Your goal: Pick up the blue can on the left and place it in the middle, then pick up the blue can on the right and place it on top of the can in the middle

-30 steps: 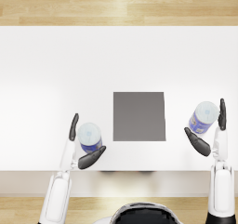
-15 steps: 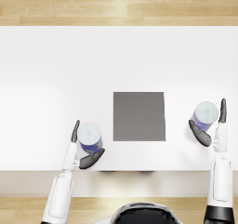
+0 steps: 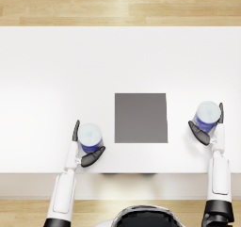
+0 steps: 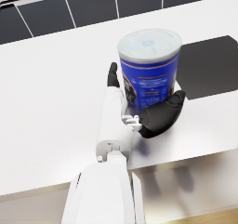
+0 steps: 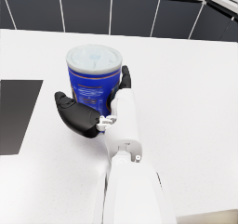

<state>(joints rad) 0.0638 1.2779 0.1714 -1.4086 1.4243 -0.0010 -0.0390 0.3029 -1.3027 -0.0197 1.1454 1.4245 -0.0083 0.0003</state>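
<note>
Just off the bench (image 3: 56,70), both cans are held beside the empty dark mat (image 3: 140,117): your left hand (image 3: 85,150) cups the left can (image 3: 90,137), your right hand (image 3: 207,129) cups the right can (image 3: 207,115). Neither is placed yet.

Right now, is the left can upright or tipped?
Upright. The left can is held with its pale lid facing up, and the left hand wraps its side.
</note>
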